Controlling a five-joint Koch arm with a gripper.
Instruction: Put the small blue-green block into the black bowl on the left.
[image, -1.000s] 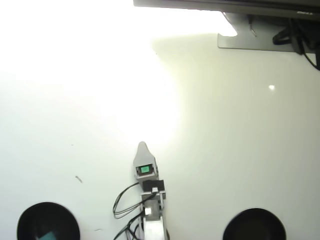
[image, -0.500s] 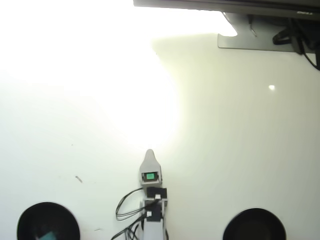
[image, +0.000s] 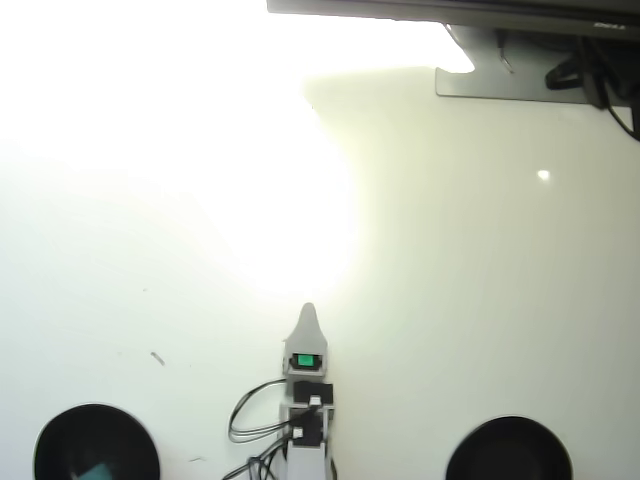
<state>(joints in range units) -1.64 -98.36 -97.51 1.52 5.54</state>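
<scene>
Blue-green block (image: 97, 470): one (inside left black bowl (image: 60, 440)); bowls: two.

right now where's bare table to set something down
Bare table runs between the gripper and the grey stand at top, and between arm and right bowl. Crowded along the bottom edge and at the top right: left bowl, cables.

no legible text, label, brand, number or sign in the overhead view. faint pale marks on the monitor (image: 450, 10) edge at top right are too small to read.
</scene>
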